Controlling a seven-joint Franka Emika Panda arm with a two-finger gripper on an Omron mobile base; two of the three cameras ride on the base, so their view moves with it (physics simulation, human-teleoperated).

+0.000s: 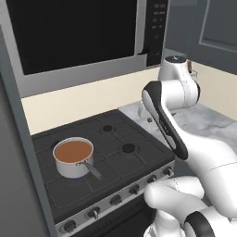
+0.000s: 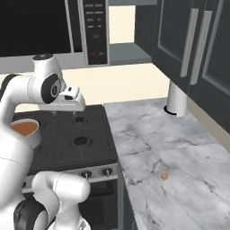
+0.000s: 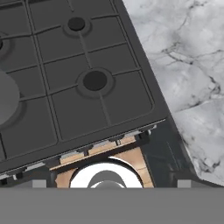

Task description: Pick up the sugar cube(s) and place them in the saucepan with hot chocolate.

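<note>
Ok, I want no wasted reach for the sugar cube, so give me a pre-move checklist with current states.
1. Sugar cube located, lying on the marble counter: ok.
2. Gripper open and empty: ok.
3. Gripper above the cube: not ok, it hangs over the stove.
4. Saucepan upright on the front left burner, brown liquid inside: ok.
5. Paper-towel roll clear of the cube: ok.

Saucepan on stove front-left burner; counter right of stove; sugar cube on counter, paper-towel roll behind.
</note>
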